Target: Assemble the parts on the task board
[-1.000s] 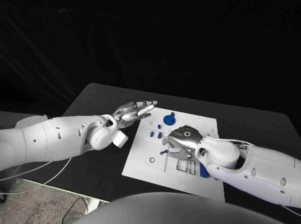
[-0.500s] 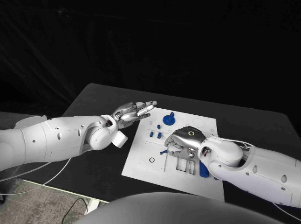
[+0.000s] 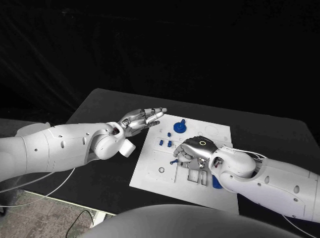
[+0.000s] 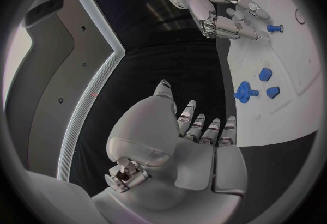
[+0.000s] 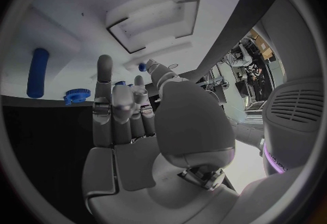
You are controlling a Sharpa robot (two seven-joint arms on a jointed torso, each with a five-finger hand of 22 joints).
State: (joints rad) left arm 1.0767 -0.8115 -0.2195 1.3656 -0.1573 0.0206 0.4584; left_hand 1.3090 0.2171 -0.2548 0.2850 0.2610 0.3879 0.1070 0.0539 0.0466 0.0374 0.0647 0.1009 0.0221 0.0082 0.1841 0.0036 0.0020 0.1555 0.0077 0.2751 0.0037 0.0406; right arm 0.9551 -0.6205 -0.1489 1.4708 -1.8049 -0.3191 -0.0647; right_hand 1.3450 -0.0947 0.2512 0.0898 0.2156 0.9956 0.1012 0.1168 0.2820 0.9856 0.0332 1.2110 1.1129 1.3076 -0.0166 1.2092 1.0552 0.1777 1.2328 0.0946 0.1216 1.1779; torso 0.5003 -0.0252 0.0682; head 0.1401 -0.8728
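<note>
The white task board point(image 3: 154, 173) lies in the middle of the black table. My right hand point(image 3: 192, 151) hovers low over its centre with its fingers partly curled and nothing in its palm point(image 5: 133, 126). Its fingertips are close to a small blue peg point(image 3: 174, 161); I cannot tell whether they touch it. My left hand point(image 3: 140, 119) is held open past the board's far left corner, empty point(image 4: 198, 137). A blue gear-like part point(image 3: 180, 127) and three small blue pieces point(image 3: 164, 143) lie near the far left of the board. A blue cylinder point(image 3: 216, 182) lies by my right forearm.
Rectangular recesses point(image 5: 153, 25) are sunk into the board ahead of my right hand. A small ring mark point(image 3: 161, 170) sits near the board's left edge. Bare black table point(image 3: 103, 106) surrounds the board.
My right hand and forearm have shifted slightly over the board's centre. The left hand and the blue parts have stayed where they were.
</note>
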